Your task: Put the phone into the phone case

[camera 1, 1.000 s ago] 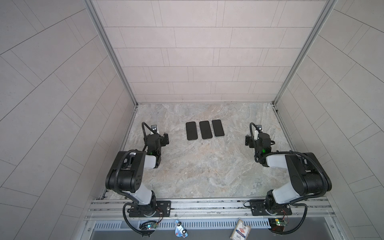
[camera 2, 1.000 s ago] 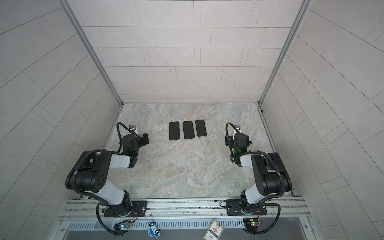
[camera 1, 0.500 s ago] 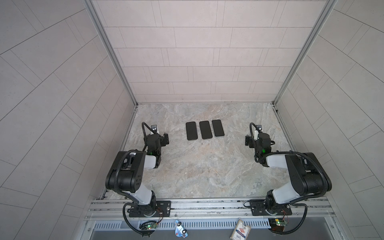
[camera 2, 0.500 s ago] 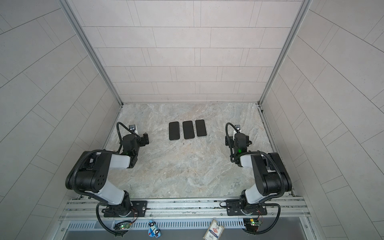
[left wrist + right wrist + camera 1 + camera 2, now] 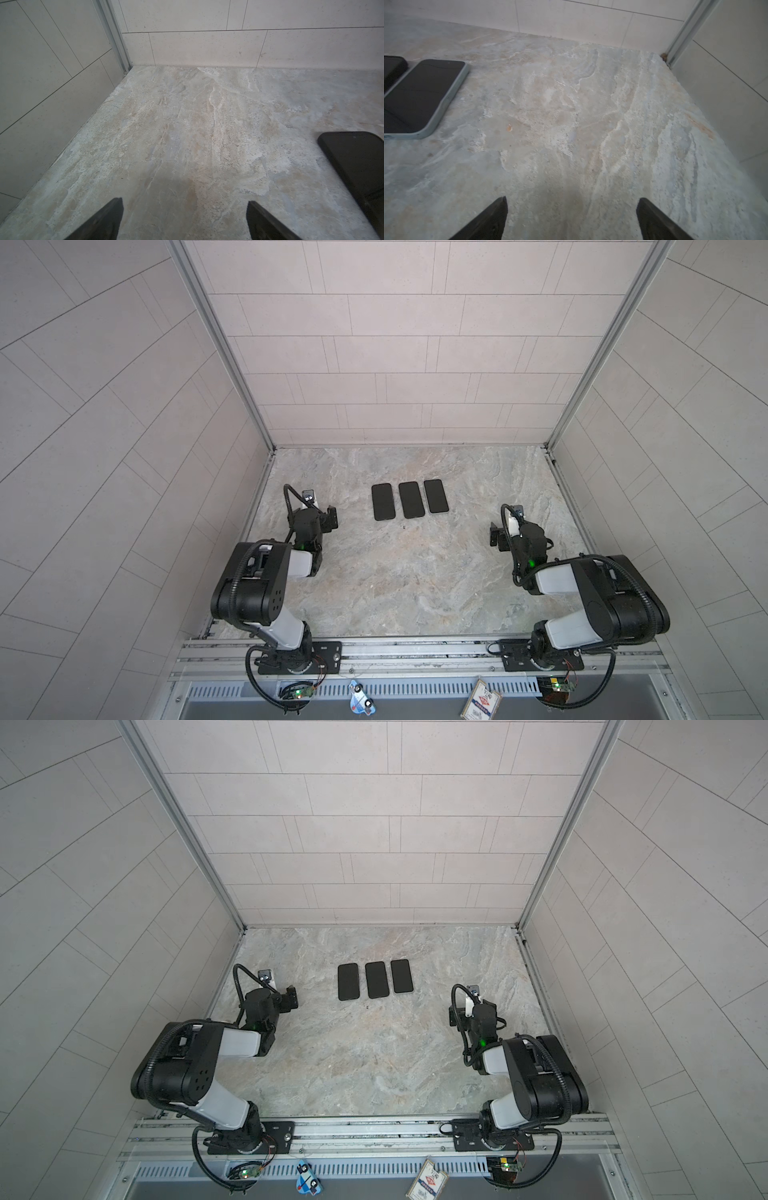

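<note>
Though black from above, rightmost phone (image 5: 436,496) (image 5: 421,93) is pale-rimmed (right wrist).

No readable text, label or number anywhere.

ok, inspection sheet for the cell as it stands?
Surface: marble-look table, only the job's things on it.
Job's things: left slab, middle slab, right slab, dark, flat, side by side; right slab pale-rimmed; phone or case unclear.
Clutter: nothing seen on table; blue tag and card below the front rail.
Grippers: left gripper and right gripper open, empty, flanking the row.
Cables: wrist cable loops clear of slabs.
Surroundings: tiled walls on three sides.
</note>
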`<action>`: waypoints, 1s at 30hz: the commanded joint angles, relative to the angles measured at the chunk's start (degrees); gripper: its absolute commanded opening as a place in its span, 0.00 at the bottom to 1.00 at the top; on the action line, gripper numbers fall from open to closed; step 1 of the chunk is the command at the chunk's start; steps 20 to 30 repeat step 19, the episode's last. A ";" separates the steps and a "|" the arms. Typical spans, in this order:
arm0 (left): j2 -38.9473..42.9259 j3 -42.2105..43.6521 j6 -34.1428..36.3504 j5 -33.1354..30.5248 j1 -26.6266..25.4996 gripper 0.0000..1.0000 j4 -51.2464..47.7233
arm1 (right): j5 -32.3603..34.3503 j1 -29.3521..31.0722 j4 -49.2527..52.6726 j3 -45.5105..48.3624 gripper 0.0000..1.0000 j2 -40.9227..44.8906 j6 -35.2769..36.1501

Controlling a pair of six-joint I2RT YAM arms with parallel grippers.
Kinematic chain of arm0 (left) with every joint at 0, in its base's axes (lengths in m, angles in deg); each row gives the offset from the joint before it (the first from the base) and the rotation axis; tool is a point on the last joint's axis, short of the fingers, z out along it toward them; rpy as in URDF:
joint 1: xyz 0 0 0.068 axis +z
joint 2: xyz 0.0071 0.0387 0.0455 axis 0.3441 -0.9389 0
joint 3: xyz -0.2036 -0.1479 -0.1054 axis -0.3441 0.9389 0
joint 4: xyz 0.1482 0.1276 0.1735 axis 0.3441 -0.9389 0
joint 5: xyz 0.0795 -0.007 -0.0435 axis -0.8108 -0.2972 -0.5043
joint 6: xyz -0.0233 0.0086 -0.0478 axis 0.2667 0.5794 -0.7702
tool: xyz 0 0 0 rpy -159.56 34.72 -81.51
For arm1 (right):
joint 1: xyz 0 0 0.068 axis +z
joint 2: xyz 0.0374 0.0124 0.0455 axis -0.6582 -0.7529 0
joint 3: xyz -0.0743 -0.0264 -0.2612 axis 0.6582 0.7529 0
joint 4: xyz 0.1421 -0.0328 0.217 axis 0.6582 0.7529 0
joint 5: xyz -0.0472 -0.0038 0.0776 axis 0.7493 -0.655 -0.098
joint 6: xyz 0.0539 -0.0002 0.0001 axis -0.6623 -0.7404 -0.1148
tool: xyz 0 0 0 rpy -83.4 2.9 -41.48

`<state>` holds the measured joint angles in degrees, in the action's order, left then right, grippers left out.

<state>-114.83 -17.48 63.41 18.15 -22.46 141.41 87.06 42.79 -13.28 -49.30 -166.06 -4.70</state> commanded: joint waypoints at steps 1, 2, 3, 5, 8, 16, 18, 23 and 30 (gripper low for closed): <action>0.29 0.45 0.39 0.23 0.05 1.00 0.14 | 11.68 -0.51 1.56 -4.56 0.99 0.83 -5.66; 0.25 0.39 0.33 0.25 0.07 1.00 0.19 | 4.89 -0.33 1.83 -5.32 1.00 0.15 -2.51; 0.25 0.41 0.34 0.32 0.12 1.00 0.27 | -6.46 -0.17 2.29 -5.94 1.00 -0.41 3.80; 0.25 0.45 0.31 0.22 0.12 1.00 0.30 | -9.92 -0.40 2.80 -5.46 1.00 0.35 4.44; 0.25 0.45 0.36 0.31 0.06 1.00 0.23 | -8.79 -0.61 6.75 -8.82 1.00 -1.10 3.70; 0.25 0.45 0.33 0.29 0.13 1.00 0.14 | -10.34 -1.90 10.35 -11.41 1.00 -2.52 2.53; 0.26 0.43 0.37 0.30 0.09 1.00 0.20 | -10.47 -2.15 10.30 -11.42 1.00 -2.47 2.48; 0.25 0.45 0.35 0.31 0.12 1.00 0.16 | -10.52 -2.12 10.15 -11.09 1.00 -2.19 2.55; 0.25 0.45 0.35 0.31 0.12 1.00 0.16 | -10.52 -2.12 10.15 -11.09 1.00 -2.19 2.55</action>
